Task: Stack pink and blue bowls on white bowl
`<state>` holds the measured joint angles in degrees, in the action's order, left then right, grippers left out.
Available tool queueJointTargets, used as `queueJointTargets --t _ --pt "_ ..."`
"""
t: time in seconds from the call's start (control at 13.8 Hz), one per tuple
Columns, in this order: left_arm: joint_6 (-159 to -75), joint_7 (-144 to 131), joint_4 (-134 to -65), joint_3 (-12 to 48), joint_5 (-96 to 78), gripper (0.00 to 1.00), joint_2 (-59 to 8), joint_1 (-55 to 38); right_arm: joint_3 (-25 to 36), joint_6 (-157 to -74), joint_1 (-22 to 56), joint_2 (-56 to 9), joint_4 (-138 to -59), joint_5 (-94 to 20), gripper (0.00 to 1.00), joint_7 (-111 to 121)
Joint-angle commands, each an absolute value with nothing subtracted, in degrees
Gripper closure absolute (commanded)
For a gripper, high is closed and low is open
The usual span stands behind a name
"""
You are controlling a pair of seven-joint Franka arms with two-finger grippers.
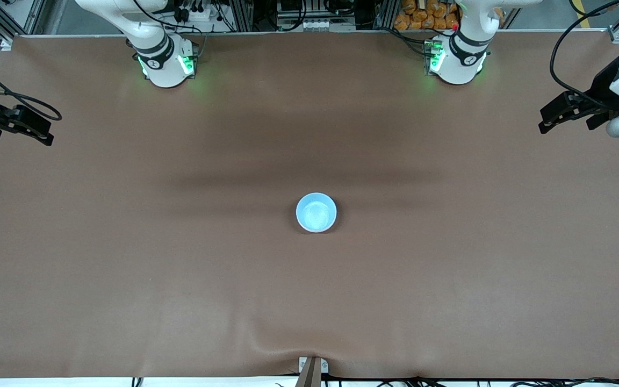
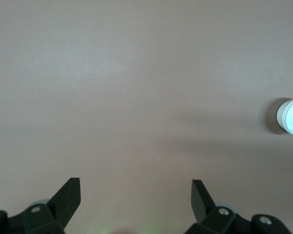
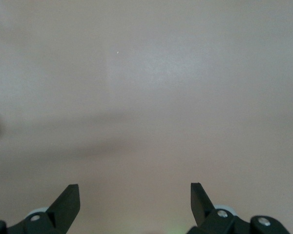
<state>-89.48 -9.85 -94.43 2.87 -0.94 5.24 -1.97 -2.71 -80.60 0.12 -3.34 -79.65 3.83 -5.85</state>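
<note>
Front view — blue bowl [image 1: 316, 212] mid-table, topping a stack.

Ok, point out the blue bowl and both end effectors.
blue bowl [image 1: 316, 213]: front view, inside bottom.
left end effector [image 2: 136, 195]: left wrist view, midway between open fingertips.
right end effector [image 3: 135, 197]: right wrist view, midway between open fingertips.

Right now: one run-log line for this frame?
blue bowl: topmost, mid-table | left pincer: open, empty, left arm's end | right pincer: open, empty, right arm's end
</note>
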Motion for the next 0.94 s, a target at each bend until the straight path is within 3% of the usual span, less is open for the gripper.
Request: queueJointTargets --t 0.0,0.58,0.87 --pt "-88.9 -8.8 -92.9 2.9 -1.4 0.0 4.9 -2.3 -3.0 -79.1 -0.8 -3.5 -77.5 4.2 0.0 0.9" --pt "-88.9 -8.1 -92.9 2.8 -1.3 0.0 4.9 -1.8 -2.6 -79.2 -0.7 -0.4 -81.3 3.6 0.0 0.0" --pt "-88.9 -8.1 -93.0 2.8 -1.2 0.0 4.9 -1.7 -2.2 -83.2 -0.8 4.0 -87.8 2.4 0.0 0.0"
